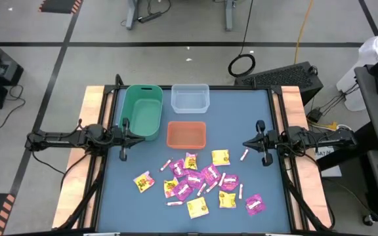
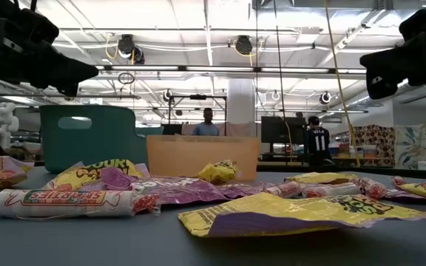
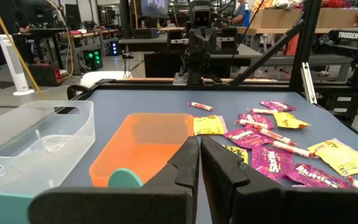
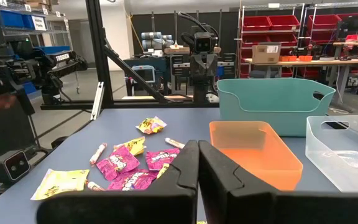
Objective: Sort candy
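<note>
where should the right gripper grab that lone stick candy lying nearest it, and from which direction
Take the stick candy across its narrow middle, coming straight down from above. It lies flat on the blue table, apart from the pile, so the fingers should straddle its short width. The right gripper, fingers shut, hovers well above the table.

Candy [image 1: 202, 183] before 3 bins [image 1: 186, 135]

Industrial lab, grey floor, open ceiling

Floor [image 1: 77, 33] grey concrete with dark tape lines; red shelving [image 4: 303, 31] far beyond the fingers; white tower fan [image 3: 8, 62]; ceiling ducts and strip lights [image 2: 220, 29]; two people [image 2: 208, 122] standing distant.
</note>
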